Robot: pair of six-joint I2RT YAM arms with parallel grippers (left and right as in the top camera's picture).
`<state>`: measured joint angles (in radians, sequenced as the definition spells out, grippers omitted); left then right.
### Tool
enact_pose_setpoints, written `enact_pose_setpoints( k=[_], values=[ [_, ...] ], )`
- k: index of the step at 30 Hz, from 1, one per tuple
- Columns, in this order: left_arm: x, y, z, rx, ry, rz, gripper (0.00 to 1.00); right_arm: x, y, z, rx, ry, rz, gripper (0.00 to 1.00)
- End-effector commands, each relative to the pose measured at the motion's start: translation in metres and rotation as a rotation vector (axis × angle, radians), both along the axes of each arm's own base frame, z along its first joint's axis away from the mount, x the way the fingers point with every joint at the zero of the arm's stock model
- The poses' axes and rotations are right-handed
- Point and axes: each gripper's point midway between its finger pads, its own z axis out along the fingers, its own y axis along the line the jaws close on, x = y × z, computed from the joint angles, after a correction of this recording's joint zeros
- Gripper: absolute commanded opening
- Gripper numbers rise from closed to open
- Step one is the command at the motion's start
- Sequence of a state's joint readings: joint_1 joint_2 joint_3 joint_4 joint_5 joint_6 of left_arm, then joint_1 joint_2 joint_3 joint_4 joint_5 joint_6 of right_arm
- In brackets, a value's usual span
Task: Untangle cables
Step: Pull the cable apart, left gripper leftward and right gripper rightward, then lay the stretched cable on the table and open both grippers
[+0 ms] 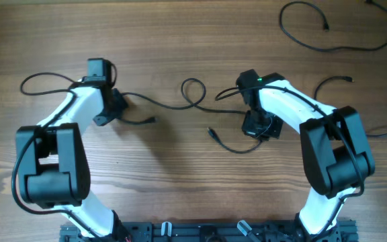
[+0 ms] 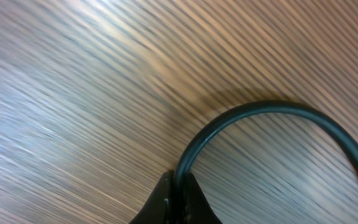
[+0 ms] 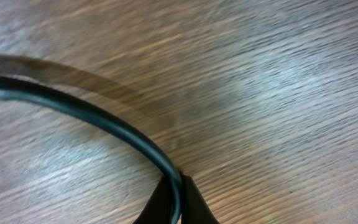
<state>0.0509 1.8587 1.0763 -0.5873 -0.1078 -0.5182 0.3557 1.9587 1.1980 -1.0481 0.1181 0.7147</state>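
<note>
Pinched in the left gripper (image 2: 176, 205) is a black cable (image 2: 260, 111); the right gripper (image 3: 176, 205) clamps a cable (image 3: 104, 121) too. Between them on the table (image 1: 180, 40) a loop (image 1: 193, 91) is not yet pulled out. Separate cables (image 1: 328, 46) lie far right, well apart, so roughly half looks done.

A wooden table (image 1: 180, 40) fills every view, its brown planks with dark grain running left to right overhead, and soft pale glare (image 2: 104, 18) lies on the boards in both wrist views.
</note>
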Motion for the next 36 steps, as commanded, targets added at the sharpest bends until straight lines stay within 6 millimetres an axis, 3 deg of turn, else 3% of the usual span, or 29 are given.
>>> enact_pose_setpoints(
  k=[1,6,12,18,26,29,36],
  values=[
    [-0.026,0.04,-0.021,0.042,0.084,0.126,0.04,-0.007,-0.025,-0.016,-0.064,0.043,-0.057,0.04],
    [-0.035,0.074,-0.021,0.038,0.086,0.229,0.04,-0.005,-0.037,-0.016,-0.058,0.05,-0.077,0.04],
    [-0.037,0.09,-0.021,0.027,0.059,0.35,0.04,-0.003,-0.039,-0.017,-0.051,0.042,-0.091,0.04],
    [-0.011,0.096,-0.016,0.014,-0.063,0.408,0.04,0.028,-0.012,-0.026,0.092,-0.073,-0.121,0.04],
    [0.029,0.107,-0.002,0.014,-0.251,0.437,0.04,0.074,0.003,-0.028,0.183,-0.258,-0.172,0.04],
    [0.042,0.11,0.005,0.015,-0.311,0.435,0.04,0.09,0.0,-0.027,0.218,-0.31,-0.196,0.05],
    [0.072,0.098,0.014,0.015,-0.412,0.329,0.04,0.116,-0.03,-0.024,0.238,-0.394,-0.229,0.05]
  ],
)
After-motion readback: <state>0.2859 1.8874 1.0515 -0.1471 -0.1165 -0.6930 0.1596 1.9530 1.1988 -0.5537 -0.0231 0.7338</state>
